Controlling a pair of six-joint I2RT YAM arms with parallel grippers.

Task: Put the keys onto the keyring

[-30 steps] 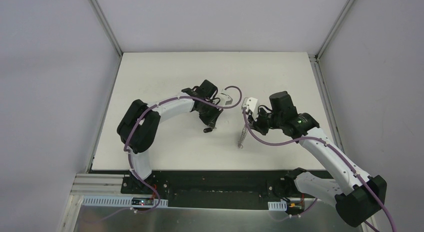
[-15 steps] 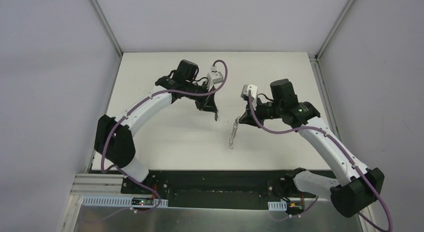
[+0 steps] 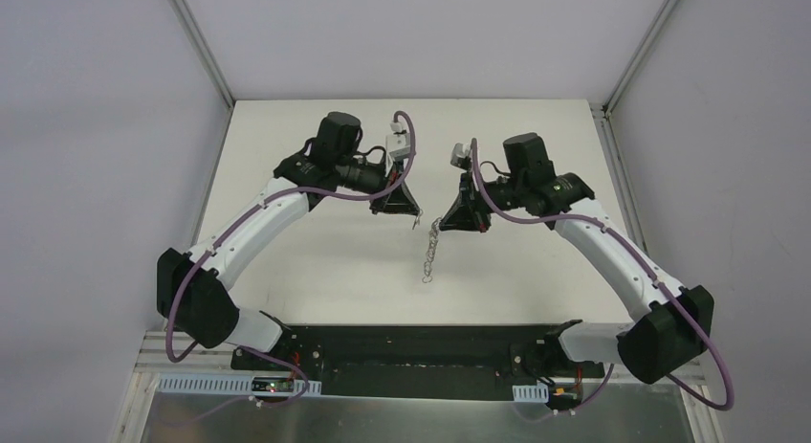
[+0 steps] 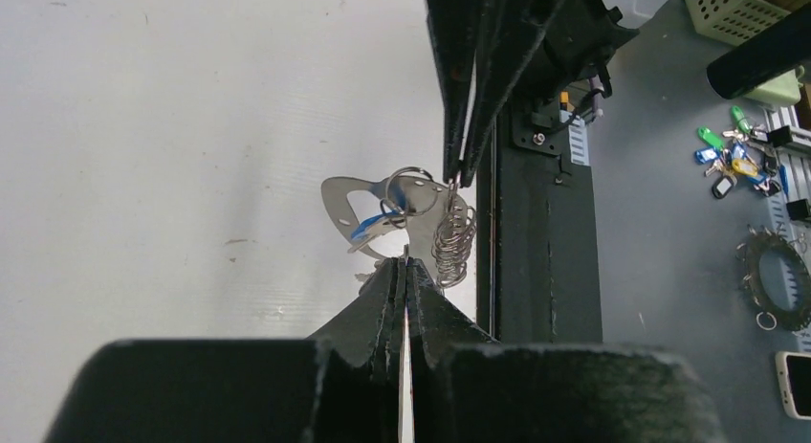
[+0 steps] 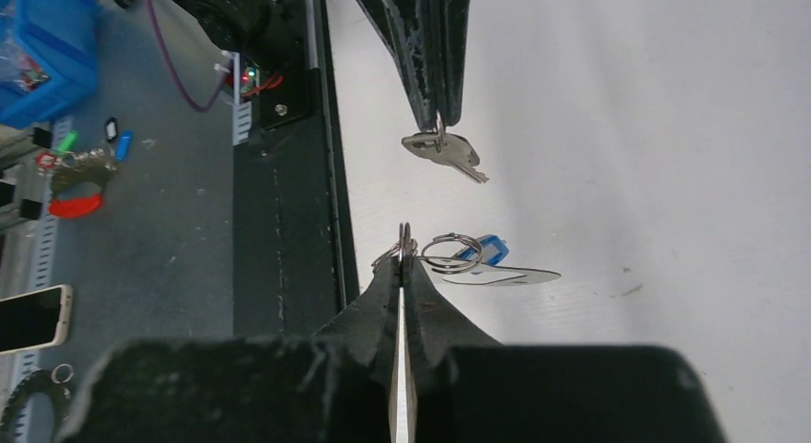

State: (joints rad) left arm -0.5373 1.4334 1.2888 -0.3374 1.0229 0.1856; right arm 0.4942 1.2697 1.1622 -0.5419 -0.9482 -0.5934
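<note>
Both grippers hang above the white table (image 3: 316, 261), tips facing each other a short gap apart. My left gripper (image 3: 409, 213) is shut on a small silver key (image 5: 445, 151), which dangles from its fingertips (image 5: 438, 108); in the left wrist view my own fingers (image 4: 405, 280) hide that key. My right gripper (image 3: 446, 223) is shut on the keyring (image 3: 430, 256), whose row of metal clips hangs down like a chain. Up close the keyring shows a flat silvery plate (image 4: 383, 199), a split ring (image 5: 449, 247), bunched clips (image 4: 454, 237) and a blue tag (image 5: 483, 250).
The black base rail (image 3: 411, 352) runs along the table's near edge. On the grey floor beyond lie coloured key tags (image 4: 732, 161), another clip ring (image 4: 775, 290), a phone (image 5: 29, 319) and a blue bin (image 5: 38, 41). Metal frame posts (image 3: 201, 41) flank the table.
Both arms have risen and swung toward the back of the table and toward each other. The keyring's clips still hang free. The left gripper carried its key along.
</note>
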